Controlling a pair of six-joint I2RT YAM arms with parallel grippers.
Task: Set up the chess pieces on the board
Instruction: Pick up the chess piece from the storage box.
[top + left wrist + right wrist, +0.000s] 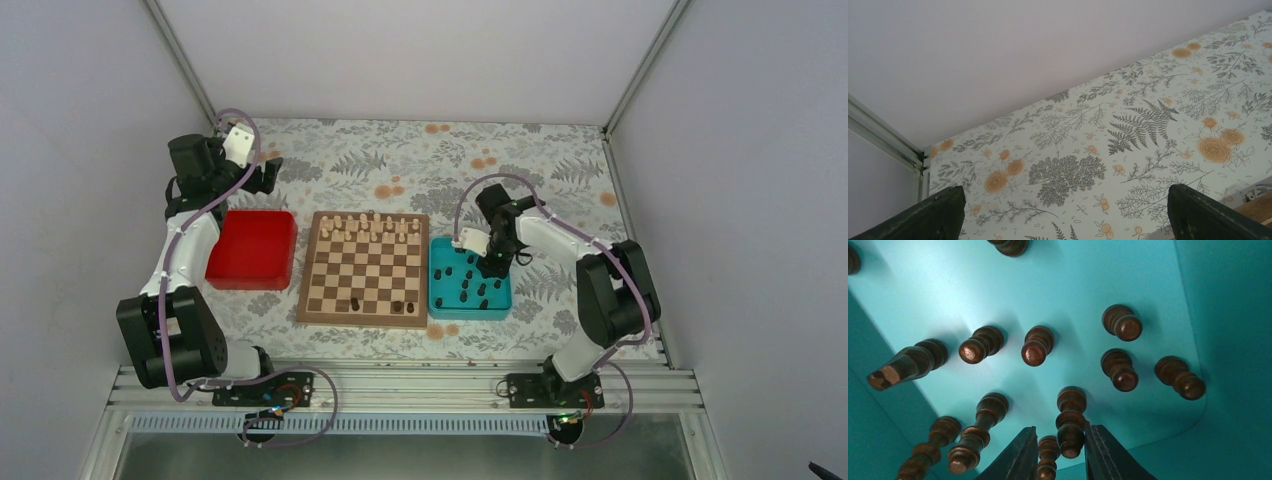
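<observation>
The board (312, 300) lies in the middle of the table. Three dark chess pieces (353, 303) stand on its near row; cream pieces (365, 228) fill its far rows. Several more dark pieces (465, 290) stand in the teal tray (470, 312) to the board's right. My right gripper (490, 268) is down inside this tray. In the right wrist view its jaws (1060, 427) stand narrowly open around a tall dark piece (1070, 420) that touches the right finger; a shorter piece (1047, 455) shows beside it. My left gripper (268, 172) is open and empty at the far left (1064, 188).
A red tray (252, 248) sits left of the board. A floral cloth (1068, 170) covers the table. A corner of the board (1258, 207) shows at the left wrist view's right edge. White walls stand on three sides.
</observation>
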